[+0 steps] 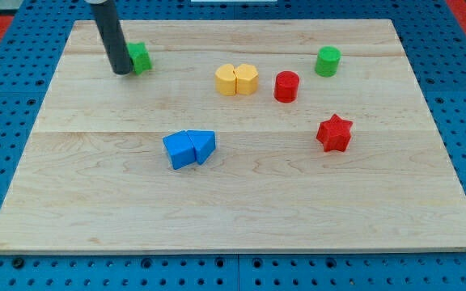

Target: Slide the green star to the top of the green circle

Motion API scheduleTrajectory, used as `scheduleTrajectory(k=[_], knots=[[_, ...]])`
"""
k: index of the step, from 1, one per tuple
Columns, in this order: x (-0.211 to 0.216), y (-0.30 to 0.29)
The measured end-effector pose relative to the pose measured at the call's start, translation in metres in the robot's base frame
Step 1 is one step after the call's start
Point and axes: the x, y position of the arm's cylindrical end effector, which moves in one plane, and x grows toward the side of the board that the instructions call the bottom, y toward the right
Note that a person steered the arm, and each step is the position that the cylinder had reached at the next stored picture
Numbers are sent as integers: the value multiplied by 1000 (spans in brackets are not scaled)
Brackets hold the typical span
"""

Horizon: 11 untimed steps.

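The green star point(140, 56) lies near the board's top left, partly hidden by my rod. My tip point(121, 72) rests on the board just left of the star, touching or almost touching its left side. The green circle point(327, 61), a short cylinder, stands near the top right, far to the right of the star.
Between them lie a yellow hexagon point(226, 80) and a yellow heart point(247, 78) side by side, with a red cylinder point(286, 86) to their right. A red star point(334, 133) sits lower right. A blue cube point(180, 150) and blue triangle point(203, 145) lie mid-board. The wooden board point(241, 210) sits on a blue pegboard.
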Motion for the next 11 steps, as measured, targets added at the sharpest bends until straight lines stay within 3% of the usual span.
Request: scheduleTrajectory(k=[4, 7, 9, 11], knots=[[-80, 11], [-48, 46], [-70, 64], [-58, 125]])
